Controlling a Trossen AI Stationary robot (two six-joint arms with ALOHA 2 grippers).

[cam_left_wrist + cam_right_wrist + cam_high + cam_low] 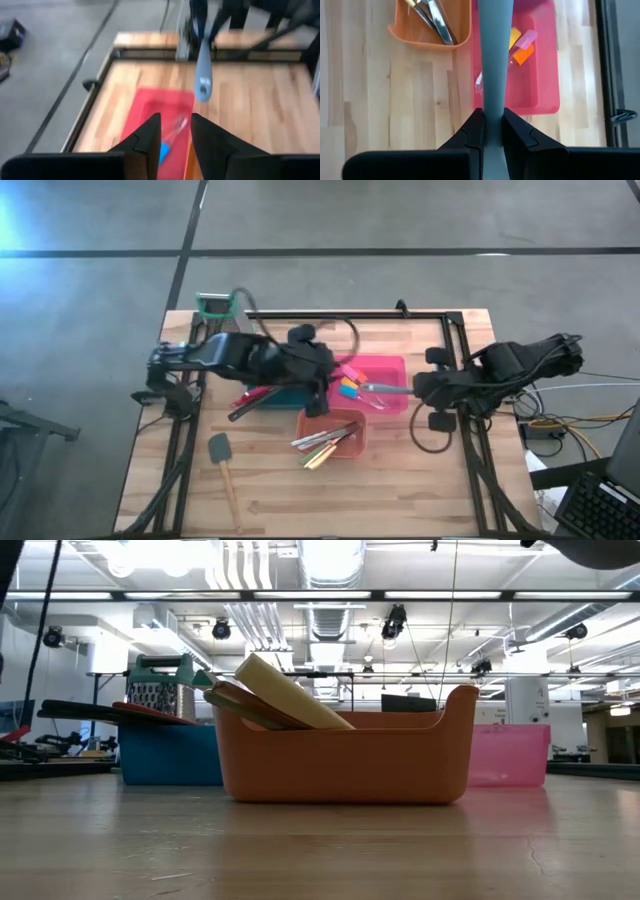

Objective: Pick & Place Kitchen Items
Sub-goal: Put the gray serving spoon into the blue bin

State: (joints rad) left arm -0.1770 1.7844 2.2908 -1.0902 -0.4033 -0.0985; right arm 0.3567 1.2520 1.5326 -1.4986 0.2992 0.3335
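My right gripper (493, 125) is shut on a grey utensil (495, 55) that reaches out over the pink tray (392, 367). The utensil's free end with a hole (202, 90) shows in the left wrist view. My left gripper (175, 135) hangs open above the pink tray's left end, nothing between its fingers. Small orange, blue and pink items (520, 47) lie in the pink tray. Several utensils (325, 442) lie in the orange tray (355, 423), their handles leaning over its rim (290, 695). A dark-headed spatula (222, 463) lies flat on the table. My right gripper pinches the grey utensil's flat handle (494, 107) between its two fingers, partway along its length. The fingers slant down from the table's right side and run along the handle. The utensil is lifted clear above the pink tray, and its holed end points toward my left arm.
A blue tray (285, 395) holding red and black utensils sits under my left arm. A metal grater with a teal top (214, 306) stands at the far left corner. A black frame (455, 330) borders the table. Bare wood lies along the near edge.
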